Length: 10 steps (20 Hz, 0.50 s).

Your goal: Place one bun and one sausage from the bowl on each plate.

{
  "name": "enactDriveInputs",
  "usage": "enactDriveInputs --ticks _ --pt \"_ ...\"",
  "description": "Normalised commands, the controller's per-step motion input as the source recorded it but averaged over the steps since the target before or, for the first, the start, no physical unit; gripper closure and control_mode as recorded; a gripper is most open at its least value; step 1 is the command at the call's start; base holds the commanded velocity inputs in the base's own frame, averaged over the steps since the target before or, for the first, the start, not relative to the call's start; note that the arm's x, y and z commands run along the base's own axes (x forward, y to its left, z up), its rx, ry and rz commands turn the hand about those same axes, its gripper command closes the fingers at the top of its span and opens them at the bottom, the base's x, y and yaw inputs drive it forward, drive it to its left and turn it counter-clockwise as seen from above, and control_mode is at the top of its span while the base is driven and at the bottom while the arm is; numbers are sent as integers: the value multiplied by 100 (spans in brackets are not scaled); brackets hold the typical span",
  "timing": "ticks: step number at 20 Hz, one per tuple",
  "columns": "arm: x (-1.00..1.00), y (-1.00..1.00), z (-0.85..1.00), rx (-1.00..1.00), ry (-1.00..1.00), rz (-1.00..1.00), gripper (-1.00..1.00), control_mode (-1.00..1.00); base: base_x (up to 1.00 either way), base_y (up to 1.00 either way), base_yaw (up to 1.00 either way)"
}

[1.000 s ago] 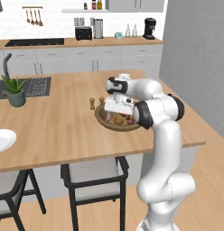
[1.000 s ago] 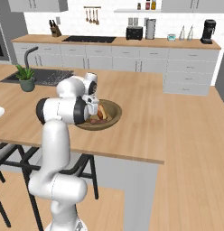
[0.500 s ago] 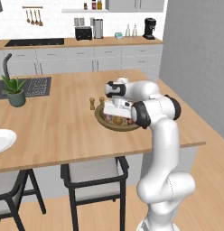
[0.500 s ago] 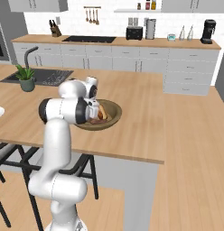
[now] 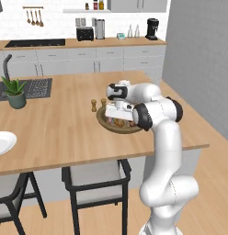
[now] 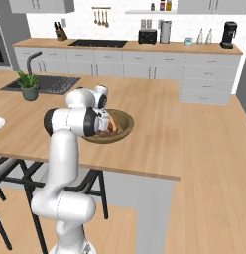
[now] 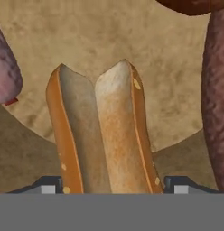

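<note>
At the near right end of the long wooden worktop (image 5: 56, 124), white arm (image 5: 164, 137) folded forward from the base, elbow high, wrist turned down so as to reach straight into the wide wooden bowl (image 5: 109, 123). Well off to the left, at the worktop's edge, a white plate (image 5: 1, 143), far from the bowl and needing a long carry. Just behind the bowl, a pair of small wooden shakers (image 5: 93, 105), close enough to be knocked on a careless lift-out. Inside the bowl, seen from the hand camera, a split golden-brown bun (image 7: 105, 135) lying lengthwise on the bowl floor, a reddish-brown sausage (image 7: 217, 99) alongside on one side and a pale pink sausage (image 7: 5, 72) on the other, both apart from the bun. Hand (image 7: 116, 185) low over the near end of the bun, fingers spread, dark fingertips (image 7: 50, 185) just outside each crust; firm pressing not evident, so judged not yet clenched on it. Likely trouble from here: a grip so near the bun's end, letting the long free part droop or swivel out on the lift; squeezing across the split, folding the soft halves together and slipping; or dragging the red-brown sausage along if the hand drifts sideways.
</note>
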Motion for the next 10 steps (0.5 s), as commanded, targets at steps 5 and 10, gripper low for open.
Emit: enactDriveInputs --ticks 5,10 --pt "-37 -1 19 0 -1 0 100 -100 0 0 0" --pt "-94 8 62 0 -21 13 100 -100 0 0 0"
